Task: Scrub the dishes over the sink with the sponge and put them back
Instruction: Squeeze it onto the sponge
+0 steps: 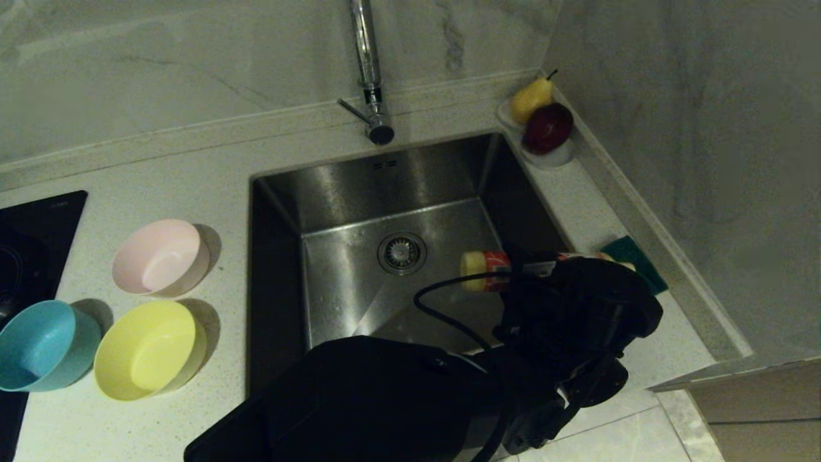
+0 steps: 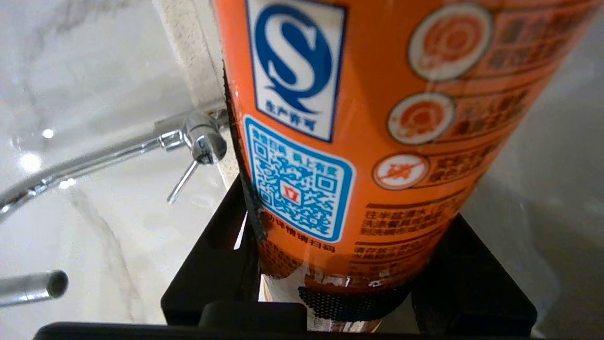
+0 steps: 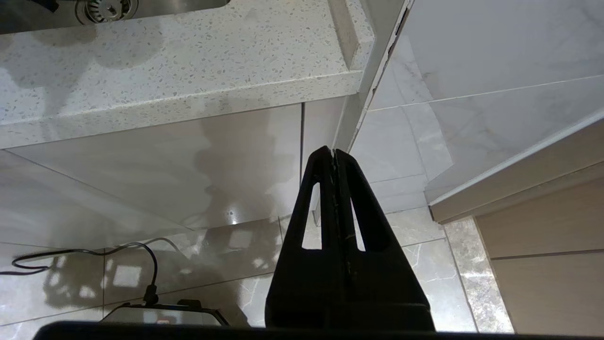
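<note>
Three bowls stand on the counter left of the sink (image 1: pixel 346 282): pink (image 1: pixel 160 256), yellow (image 1: pixel 151 350) and blue (image 1: pixel 45 346). The green sponge (image 1: pixel 632 253) lies on the counter right of the sink, partly hidden behind my left arm. My left gripper (image 1: pixel 535 273) reaches over the sink's right side, shut on an orange detergent bottle (image 1: pixel 494 263) held level, its base pointing toward the drain. In the left wrist view the bottle (image 2: pixel 377 118) fills the space between the black fingers (image 2: pixel 222 245). My right gripper (image 3: pixel 334 156) hangs shut and empty in front of the counter edge.
A chrome faucet (image 1: pixel 369 70) rises behind the sink. A small white dish (image 1: pixel 555 157) with a yellow pear (image 1: pixel 531 97) and a red apple (image 1: pixel 547 127) sits in the back right corner. A black cooktop (image 1: pixel 32 218) lies at the far left. A wall bounds the right side.
</note>
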Robot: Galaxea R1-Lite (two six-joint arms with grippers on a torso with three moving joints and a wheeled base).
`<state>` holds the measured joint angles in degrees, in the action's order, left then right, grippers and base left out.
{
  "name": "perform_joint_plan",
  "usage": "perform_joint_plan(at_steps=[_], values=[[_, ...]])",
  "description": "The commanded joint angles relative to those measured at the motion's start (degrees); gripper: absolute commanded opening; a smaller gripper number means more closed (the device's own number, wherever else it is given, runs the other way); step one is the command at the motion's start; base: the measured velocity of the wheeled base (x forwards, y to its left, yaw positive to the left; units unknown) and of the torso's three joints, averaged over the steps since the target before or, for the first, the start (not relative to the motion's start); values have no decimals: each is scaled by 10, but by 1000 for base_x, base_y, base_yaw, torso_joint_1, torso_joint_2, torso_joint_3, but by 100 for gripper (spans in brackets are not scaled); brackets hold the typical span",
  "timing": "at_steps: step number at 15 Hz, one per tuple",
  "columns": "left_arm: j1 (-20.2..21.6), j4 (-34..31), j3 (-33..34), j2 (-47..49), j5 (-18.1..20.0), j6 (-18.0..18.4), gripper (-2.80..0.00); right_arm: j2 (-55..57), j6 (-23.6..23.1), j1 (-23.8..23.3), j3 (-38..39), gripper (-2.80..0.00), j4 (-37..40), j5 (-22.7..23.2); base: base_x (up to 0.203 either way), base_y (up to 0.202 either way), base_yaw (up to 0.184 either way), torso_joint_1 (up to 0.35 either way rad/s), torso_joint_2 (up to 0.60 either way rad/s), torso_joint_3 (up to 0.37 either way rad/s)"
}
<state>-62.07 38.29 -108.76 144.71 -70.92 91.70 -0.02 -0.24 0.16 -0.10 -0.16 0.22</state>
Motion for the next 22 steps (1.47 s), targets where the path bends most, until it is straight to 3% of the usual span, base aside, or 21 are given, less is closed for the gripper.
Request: perform_joint_plan(at_steps=[1, 16, 22], values=[[9, 37, 0, 2, -6, 5, -280, 0, 0, 0, 0, -280, 0, 0, 0, 0, 0, 0, 0, 0], [22, 48, 0, 17, -4, 0, -280, -1, 0, 0, 0, -280, 0, 0, 0, 0, 0, 0, 0, 0], [21, 200, 2, -6, -3, 0, -280, -1, 0, 0, 0, -280, 0, 0, 0, 0, 0, 0, 0, 0]])
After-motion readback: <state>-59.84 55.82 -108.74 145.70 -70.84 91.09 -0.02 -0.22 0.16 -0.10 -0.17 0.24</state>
